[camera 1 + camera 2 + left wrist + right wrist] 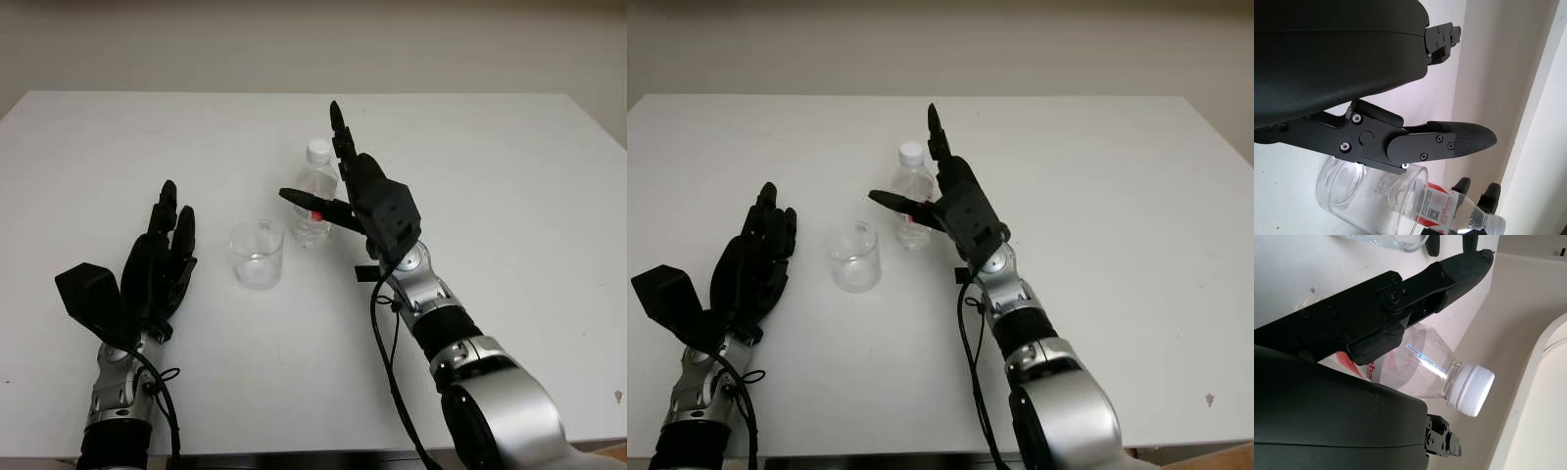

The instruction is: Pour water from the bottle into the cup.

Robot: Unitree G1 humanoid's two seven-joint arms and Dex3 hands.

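Note:
A clear plastic bottle (313, 201) with a white cap (1471, 389) and a red label stands upright near the table's middle. Just left of it, a little nearer me, stands a clear cup (258, 255). My right hand (312, 155) is open at the bottle. Its thumb (309, 203) crosses in front of the label and its fingers (339, 132) point up behind and to the right of the bottle. In the right wrist view the bottle (1420, 360) sits between thumb and palm, not clamped. My left hand (174, 233) is open, left of the cup and apart from it.
The white table (509, 196) stretches wide on all sides, with a pale wall behind its far edge. Through the left wrist view the cup (1361, 193) shows with the bottle (1459, 215) beyond it. A black cable (387, 352) hangs along my right forearm.

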